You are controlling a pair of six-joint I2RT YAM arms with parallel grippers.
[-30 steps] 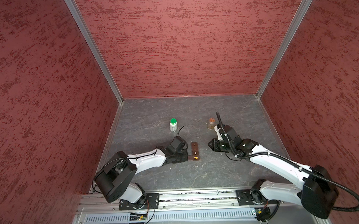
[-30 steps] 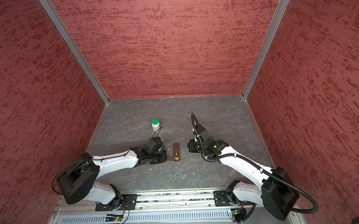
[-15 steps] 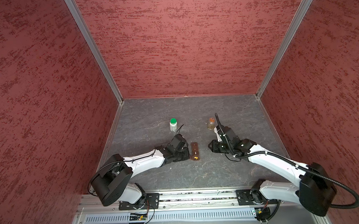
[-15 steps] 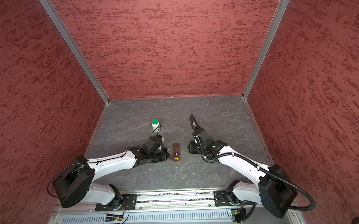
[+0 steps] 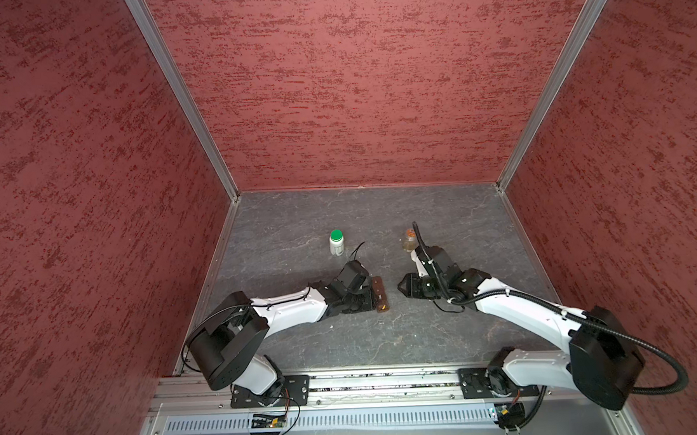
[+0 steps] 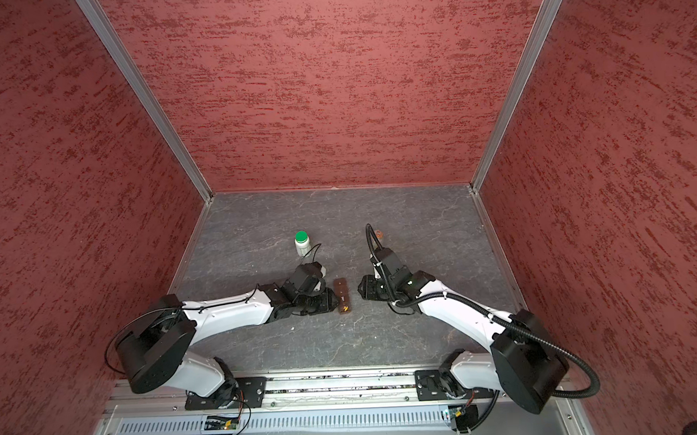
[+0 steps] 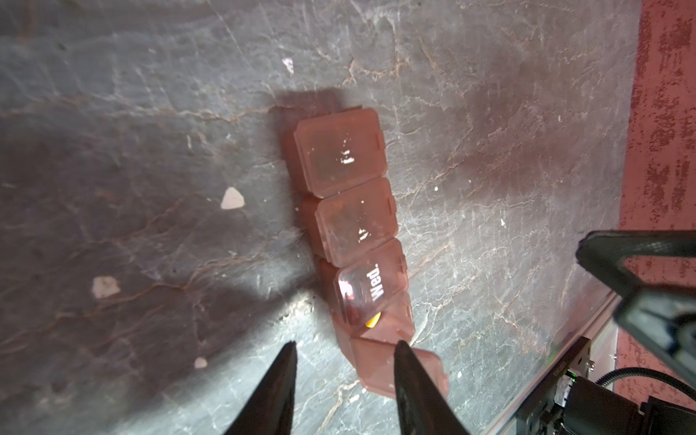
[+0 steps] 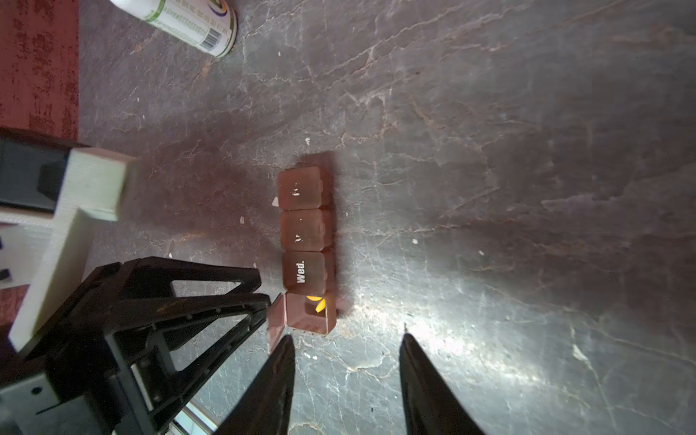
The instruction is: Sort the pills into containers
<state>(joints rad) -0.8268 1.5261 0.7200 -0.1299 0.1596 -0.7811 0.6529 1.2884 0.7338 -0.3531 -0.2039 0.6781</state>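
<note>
Lettering on two lids of the pill organizer [image 8: 306, 241] is worn unreadable, and the amber bottle [image 5: 408, 245], far right, sits partly hidden behind a cable [image 5: 417, 233]. Both arms stretch low over the bench [image 5: 298, 224]. The left end effector [image 7: 345, 343] and right end effector [image 8: 346, 336], each part-open and empty, flank the organizer's near end, where a yellow pill [image 8: 315, 303] shows in the open compartment.

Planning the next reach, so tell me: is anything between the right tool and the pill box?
Nothing visible. Only bare table lies between the right tool and the pill box. The left tool is at the box's left side, by its open lid.
</note>
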